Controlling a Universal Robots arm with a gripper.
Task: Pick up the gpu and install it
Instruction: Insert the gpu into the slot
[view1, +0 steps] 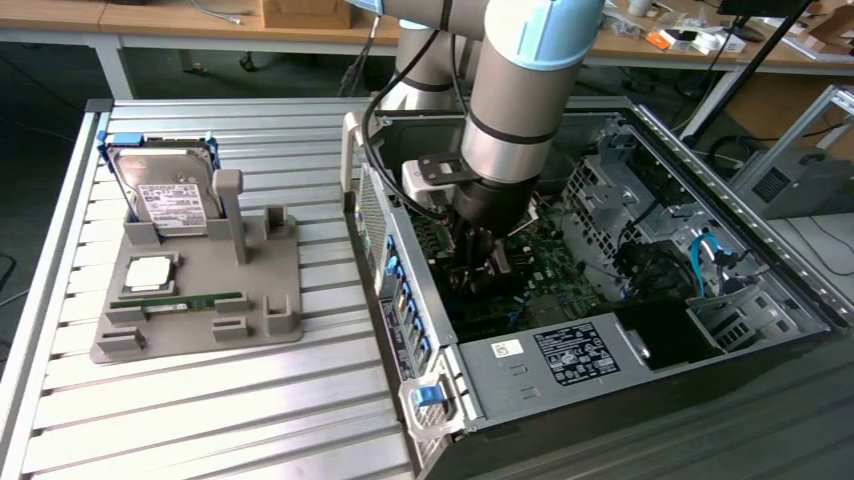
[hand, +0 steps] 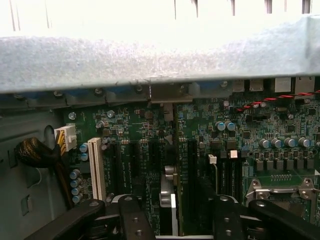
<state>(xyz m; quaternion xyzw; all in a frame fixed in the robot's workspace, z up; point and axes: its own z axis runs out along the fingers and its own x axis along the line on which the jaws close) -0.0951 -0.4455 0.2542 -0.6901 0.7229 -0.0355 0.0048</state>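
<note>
While the pincer (hand: 172, 212) hung low inside the open computer case (view1: 787, 290), its dark fingers (hand: 132, 217) stood apart on either side of the gpu (hand: 169, 192), whose silvery edge rose upright between them at the bottom centre of the wrist view; whether the pads touched the card could not be told. The jaws looked spread rather than clamped, so the card seemed to stand in a slot of the motherboard (hand: 260, 130) by itself. The risk, as I judged it, was a card only half seated: if it leaned or sat high at one end, any nudge from a finger could tip it against the neighbouring slots or scrape the board. In the exterior view the arm (view1: 521, 90) filled the upper centre, and at the left the hard drive (view1: 167, 195) and memory stick (view1: 194, 299) rested on the grey holder (view1: 267, 330) on the tabletop (view1: 200, 420).
</note>
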